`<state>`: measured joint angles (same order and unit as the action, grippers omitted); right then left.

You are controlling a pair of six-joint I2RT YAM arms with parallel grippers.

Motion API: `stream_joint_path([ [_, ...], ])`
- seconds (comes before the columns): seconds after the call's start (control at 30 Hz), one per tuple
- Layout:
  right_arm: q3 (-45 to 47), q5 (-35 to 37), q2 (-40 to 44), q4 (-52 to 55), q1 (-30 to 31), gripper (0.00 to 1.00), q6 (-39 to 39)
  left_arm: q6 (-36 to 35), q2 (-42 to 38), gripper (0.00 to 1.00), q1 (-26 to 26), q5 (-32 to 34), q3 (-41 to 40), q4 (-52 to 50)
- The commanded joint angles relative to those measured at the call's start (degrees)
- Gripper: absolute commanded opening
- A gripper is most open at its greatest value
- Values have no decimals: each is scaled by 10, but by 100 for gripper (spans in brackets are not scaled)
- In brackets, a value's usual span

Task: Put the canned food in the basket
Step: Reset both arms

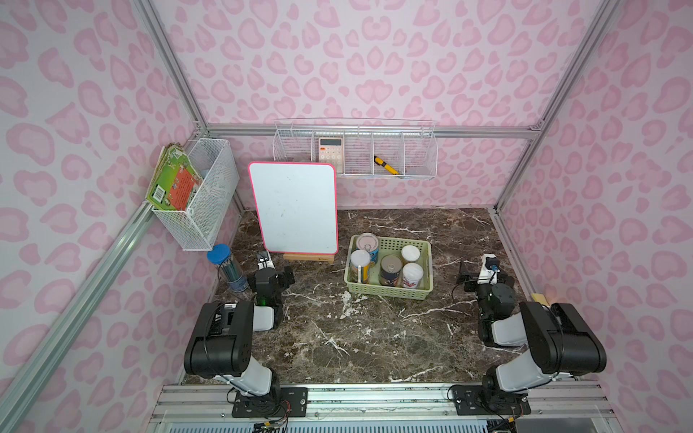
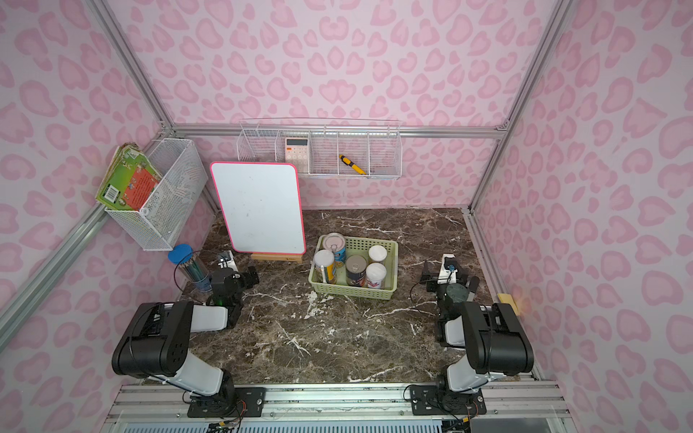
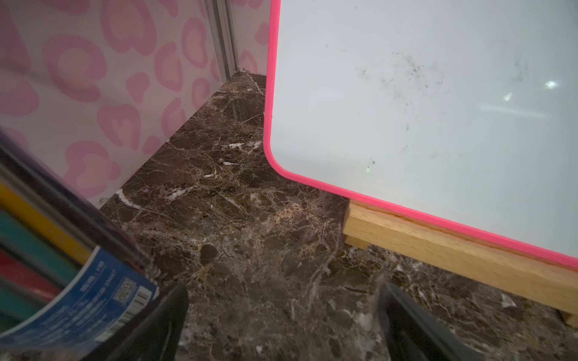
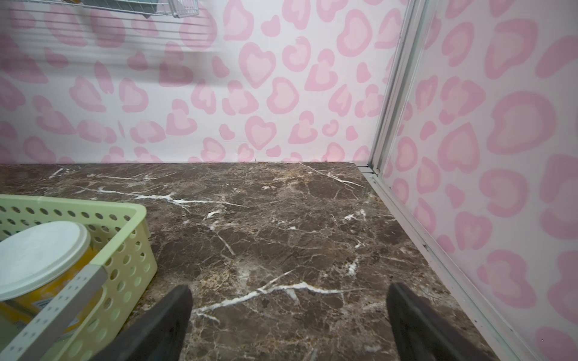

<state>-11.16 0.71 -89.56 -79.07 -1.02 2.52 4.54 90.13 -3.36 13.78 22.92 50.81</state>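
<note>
Left fingers (image 3: pixel 162 325) spread wide, empty, flanked by pencil tube (image 3: pixel 62 281) and whiteboard (image 3: pixel 438 109). Right fingers (image 4: pixel 162 325) likewise, beside basket (image 4: pixel 93 208). Can (image 4: pixel 40 253) partly cut off.

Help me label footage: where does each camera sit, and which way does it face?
Top views: overhead behind the robot, looking down at table and basket; left arm and right arm show.
Left wrist: on left arm, facing the whiteboard; open left claw shows.
Right wrist: on right arm, facing the back wall; open right claw shows.
Shared: basket, in top and right wrist views.
</note>
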Motion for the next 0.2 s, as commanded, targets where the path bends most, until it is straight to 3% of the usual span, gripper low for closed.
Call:
stream_joint_path([
  [0.0, -4, -15, -2, 10, 1, 100, -11, 3, -1, 99, -1, -4, 3, 3],
  [0.17, -2, -15, -1, 7, 0, 100, -9, 3, -1, 99, -1, -4, 2, 3],
])
